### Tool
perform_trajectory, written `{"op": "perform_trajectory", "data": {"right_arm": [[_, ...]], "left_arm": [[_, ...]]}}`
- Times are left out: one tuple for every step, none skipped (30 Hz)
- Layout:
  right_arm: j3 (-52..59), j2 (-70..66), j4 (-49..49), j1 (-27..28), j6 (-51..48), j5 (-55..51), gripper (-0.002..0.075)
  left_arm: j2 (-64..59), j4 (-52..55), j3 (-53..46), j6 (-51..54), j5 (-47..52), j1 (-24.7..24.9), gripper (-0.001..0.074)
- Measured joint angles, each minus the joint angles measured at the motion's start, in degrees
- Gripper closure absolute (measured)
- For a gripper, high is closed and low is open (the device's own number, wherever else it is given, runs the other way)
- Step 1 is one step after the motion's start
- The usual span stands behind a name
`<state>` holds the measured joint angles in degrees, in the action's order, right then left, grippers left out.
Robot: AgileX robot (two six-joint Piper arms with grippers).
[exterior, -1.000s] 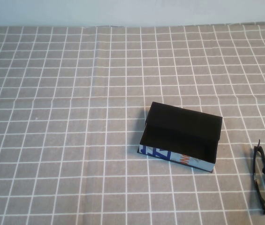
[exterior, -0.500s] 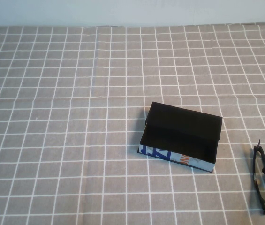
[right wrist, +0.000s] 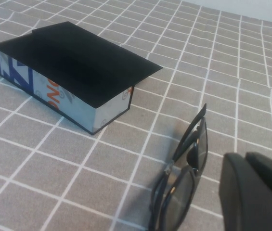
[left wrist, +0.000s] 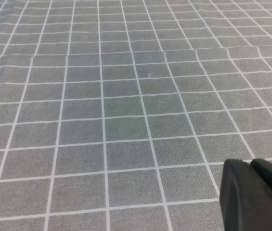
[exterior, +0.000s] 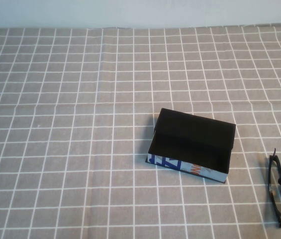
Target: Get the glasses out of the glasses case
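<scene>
The left gripper (left wrist: 256, 195) appeared only in its own wrist view, as a dark block hovering above bare grey checked tablecloth (exterior: 55, 124), and whether its claw was wide or narrow could not be told. Further right on the cloth, the glasses case (exterior: 192, 145) sat with its black flap lid raised toward the far side and its white front, printed in blue and orange, facing the robot. To the right of the case and apart from it, the glasses (exterior: 278, 191) lay folded on the cloth near the table's right edge, outside the box. The right gripper (right wrist: 258, 192) hung just beside the glasses (right wrist: 184, 178) in its wrist view; its claw's spread could not be told either.
</scene>
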<state>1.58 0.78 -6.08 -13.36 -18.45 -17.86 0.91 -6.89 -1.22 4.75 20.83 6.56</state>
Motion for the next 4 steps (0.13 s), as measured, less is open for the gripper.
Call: {"op": "perform_trajectory", "data": {"right_arm": [[0.00, 0.00, 0.00, 0.00, 0.00, 0.00, 0.0743], [0.00, 0.00, 0.00, 0.00, 0.00, 0.00, 0.0743], [0.00, 0.00, 0.00, 0.00, 0.00, 0.00, 0.0743], [0.00, 0.00, 0.00, 0.00, 0.00, 0.00, 0.0743]], "left_arm": [[0.00, 0.00, 0.00, 0.00, 0.00, 0.00, 0.0740], [0.00, 0.00, 0.00, 0.00, 0.00, 0.00, 0.0739], [0.00, 0.00, 0.00, 0.00, 0.00, 0.00, 0.0740], [0.00, 0.00, 0.00, 0.00, 0.00, 0.00, 0.0740]]}}
